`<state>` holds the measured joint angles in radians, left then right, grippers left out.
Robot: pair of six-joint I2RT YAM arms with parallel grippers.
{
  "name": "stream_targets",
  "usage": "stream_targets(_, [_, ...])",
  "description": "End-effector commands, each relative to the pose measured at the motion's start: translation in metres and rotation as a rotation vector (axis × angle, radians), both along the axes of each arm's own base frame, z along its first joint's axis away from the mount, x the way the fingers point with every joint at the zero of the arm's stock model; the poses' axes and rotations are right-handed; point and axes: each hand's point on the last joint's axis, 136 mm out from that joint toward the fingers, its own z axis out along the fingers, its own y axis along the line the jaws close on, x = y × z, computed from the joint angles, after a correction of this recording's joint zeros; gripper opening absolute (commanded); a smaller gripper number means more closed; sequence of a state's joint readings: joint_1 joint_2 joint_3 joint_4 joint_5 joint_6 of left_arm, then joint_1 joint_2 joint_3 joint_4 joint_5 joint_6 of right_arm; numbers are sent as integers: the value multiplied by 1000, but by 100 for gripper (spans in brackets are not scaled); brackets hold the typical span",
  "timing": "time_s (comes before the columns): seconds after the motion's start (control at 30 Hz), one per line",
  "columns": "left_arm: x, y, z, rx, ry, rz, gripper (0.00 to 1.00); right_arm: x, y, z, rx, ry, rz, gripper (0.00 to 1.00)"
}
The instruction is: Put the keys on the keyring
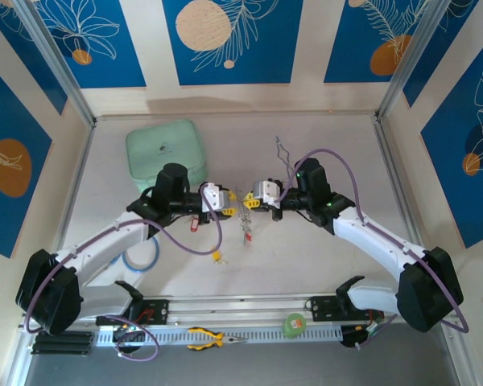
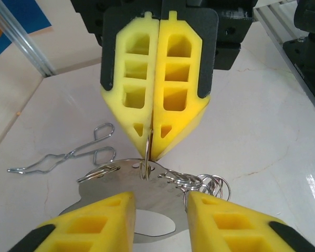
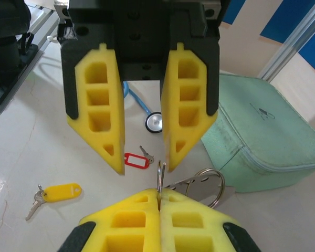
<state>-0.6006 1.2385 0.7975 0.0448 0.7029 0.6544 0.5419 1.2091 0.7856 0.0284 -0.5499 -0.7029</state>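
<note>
Table (image 1: 322, 265) bears closed mint case (image 1: 163, 146); right gripper (image 3: 159, 193) pinches split ring (image 3: 160, 176).

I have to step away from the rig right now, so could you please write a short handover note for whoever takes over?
Left gripper: open, one finger on either side of the keyring, which sits low between the two grippers.
Right gripper: shut on a thin wire ring standing at the keyring's edge.
Done: a bunch of small rings appears to be on the keyring already. I cannot tell whether the held ring is threaded.
Left to do: the red-tagged key and the yellow-tagged key lie loose on the table on the left arm's side.
</note>
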Motion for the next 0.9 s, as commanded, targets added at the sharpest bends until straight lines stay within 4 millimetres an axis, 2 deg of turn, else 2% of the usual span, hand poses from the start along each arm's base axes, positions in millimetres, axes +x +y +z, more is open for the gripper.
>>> stream_targets(0.0, [-5,-9,14,-23,-39,-51,28,-5,4,22,28,-55,30,0])
stream_targets(0.33, [-5,-10,15,-27,-43,-48,27,-10,7,15,-8,-58,52,0])
stream_targets(0.6, [-8,-13,16,-36,-42,-69,20,-12,12,15,-15,-61,67,0])
stream_targets(0.87, [-10,-13,19,-40,-55,-74,21,-9,12,8,-46,-49,53,0])
